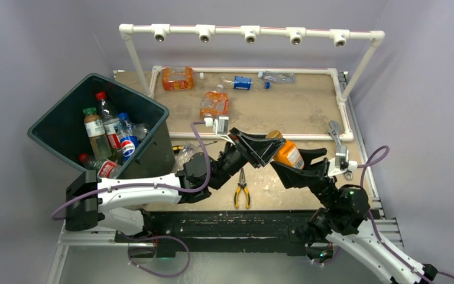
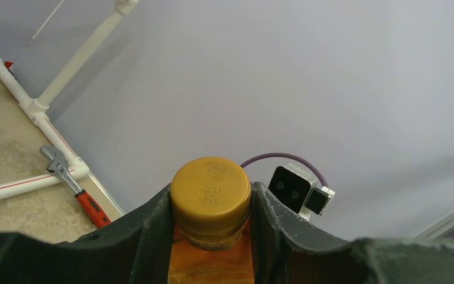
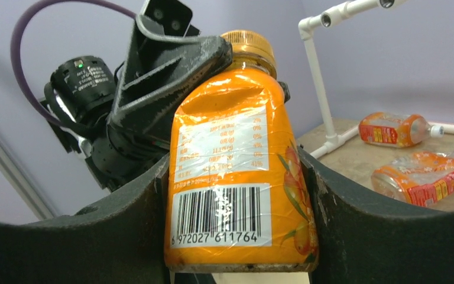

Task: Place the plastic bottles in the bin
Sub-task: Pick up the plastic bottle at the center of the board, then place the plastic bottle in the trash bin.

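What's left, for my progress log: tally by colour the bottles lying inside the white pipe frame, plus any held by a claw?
Orange bottles in the frame: 2
Clear bottles in the frame: 2
Orange bottle gripped by left claw and right claw: 1
Total: 5

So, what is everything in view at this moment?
bin: one, dark teal, far left, tilted
bottles in bin: about five, mostly clear, with red, blue or tan labels
bottles on table: four, two orange and two clear, far side
held bottle: one, orange with yellow cap, mid-air at centre
pliers: one, yellow handles, near edge
wrench: one, red handle, right side, across the white pipe
pipe frame: one, white, around the far side
left gripper: black, closed at the held bottle's cap
right gripper: black, closed on its body
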